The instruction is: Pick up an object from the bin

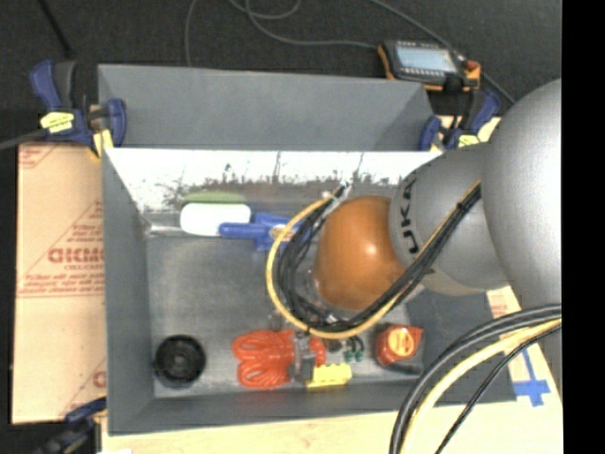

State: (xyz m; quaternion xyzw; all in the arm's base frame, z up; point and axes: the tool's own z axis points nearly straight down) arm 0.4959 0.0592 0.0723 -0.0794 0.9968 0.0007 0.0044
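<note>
Grey bin [125, 272] floor lies bare behind the red cord bundle, which hugs the near wall. Jaws hang just right of the cord, over a yellow block [329, 376] at that wall; I cannot tell their opening.

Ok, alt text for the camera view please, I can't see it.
The gripper is low by the near wall of the grey bin, beside a bundle of orange cord and a small yellow piece. An orange round thing lies to their right, a black round cap in the near left corner, a white and blue tool along the back.
</note>
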